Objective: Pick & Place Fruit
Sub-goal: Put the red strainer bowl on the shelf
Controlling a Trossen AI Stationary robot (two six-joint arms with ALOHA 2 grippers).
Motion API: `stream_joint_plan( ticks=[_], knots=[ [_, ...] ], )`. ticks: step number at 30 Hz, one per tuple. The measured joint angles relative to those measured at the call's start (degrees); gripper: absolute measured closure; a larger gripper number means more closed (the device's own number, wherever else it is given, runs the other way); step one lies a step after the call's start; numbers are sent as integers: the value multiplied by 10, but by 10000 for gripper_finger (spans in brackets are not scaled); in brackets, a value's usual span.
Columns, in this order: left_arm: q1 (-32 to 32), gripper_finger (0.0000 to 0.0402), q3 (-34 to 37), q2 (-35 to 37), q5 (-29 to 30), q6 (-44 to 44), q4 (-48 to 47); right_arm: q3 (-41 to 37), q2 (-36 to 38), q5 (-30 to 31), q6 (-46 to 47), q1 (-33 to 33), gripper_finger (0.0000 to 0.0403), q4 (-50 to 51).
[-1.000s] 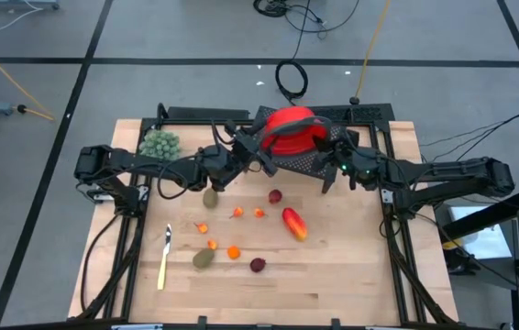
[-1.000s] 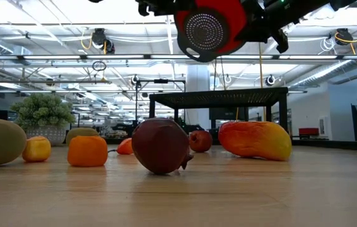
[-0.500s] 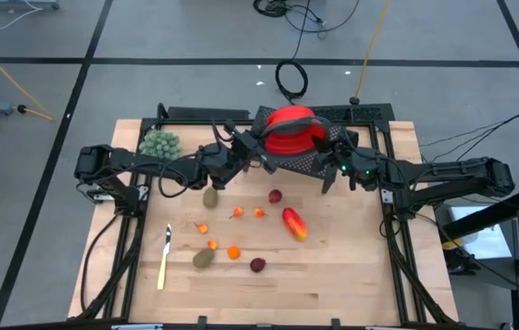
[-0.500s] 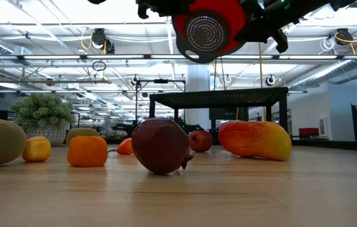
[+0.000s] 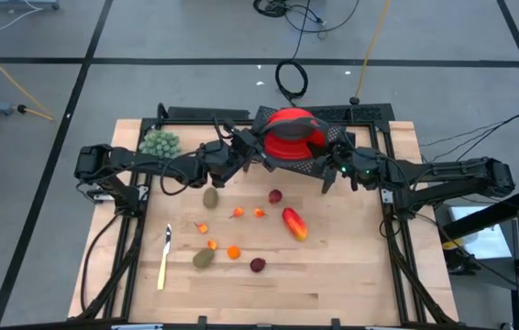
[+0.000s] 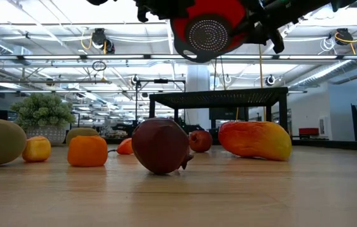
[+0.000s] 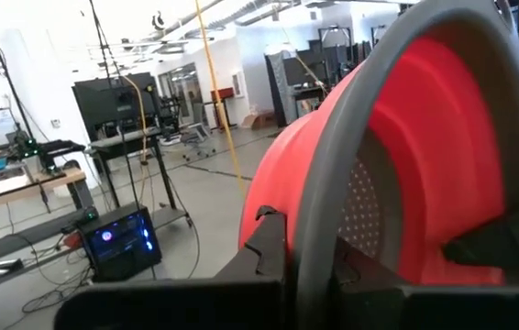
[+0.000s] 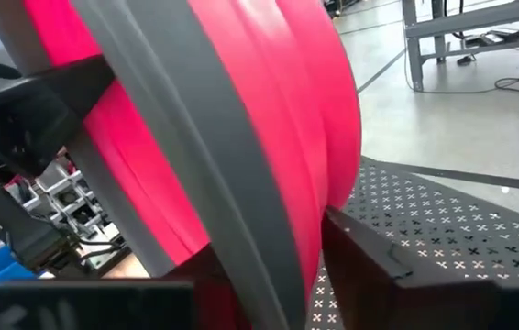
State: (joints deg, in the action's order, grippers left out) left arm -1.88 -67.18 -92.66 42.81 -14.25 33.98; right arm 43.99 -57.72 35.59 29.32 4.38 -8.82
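Note:
A red bowl (image 5: 289, 136) with a grey rim and a perforated bottom (image 6: 207, 31) hangs tilted above the table's far middle, between my two grippers. My left gripper (image 5: 252, 152) is shut on its rim. My right gripper (image 5: 322, 158) is open, and its fingers stand on either side of the rim (image 8: 241, 229); I cannot tell whether they touch it. The fruit lies on the wooden table: an elongated red-orange piece (image 5: 293, 223), two brownish-green ovals (image 5: 211, 196) (image 5: 204, 258), two dark red balls (image 5: 275, 196) (image 5: 258, 265) and several small orange bits (image 5: 233, 251). My left gripper pinches the bowl's grey rim (image 7: 319, 229) between its two fingers, one finger (image 7: 269, 247) on the outer side and the other on the inner red wall. It comes level from the table's left. The bowl is lifted clear of the table and tilted.
A bushy green clump (image 5: 160, 143) stands at the far left. A yellow-handled knife (image 5: 164, 257) lies near the left front. A black perforated plate (image 8: 443, 229) lies under the bowl at the table's far edge. Bare wood shows along the near edge.
The red bowl has shifted a little toward the table's left and tipped slightly, staying clear of the table. The fruit has not moved.

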Motion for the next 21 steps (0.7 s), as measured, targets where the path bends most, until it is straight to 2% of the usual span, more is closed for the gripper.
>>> stream_joint_plan(
  ticks=[4,9,13,17,21],
  knots=[
    [-1,400,0,0,28,14,-14,0,12,-5,-13,0,255,1],
    [-9,401,0,-1,31,41,-31,0,40,-2,-48,0,236,-1],
    [-18,401,0,-1,31,64,-30,0,65,-7,-76,0,234,0],
    [-27,401,0,0,33,88,-45,0,87,-36,-91,0,238,2],
    [-40,401,0,0,13,135,-76,0,109,-57,-92,0,242,5]
  ],
)
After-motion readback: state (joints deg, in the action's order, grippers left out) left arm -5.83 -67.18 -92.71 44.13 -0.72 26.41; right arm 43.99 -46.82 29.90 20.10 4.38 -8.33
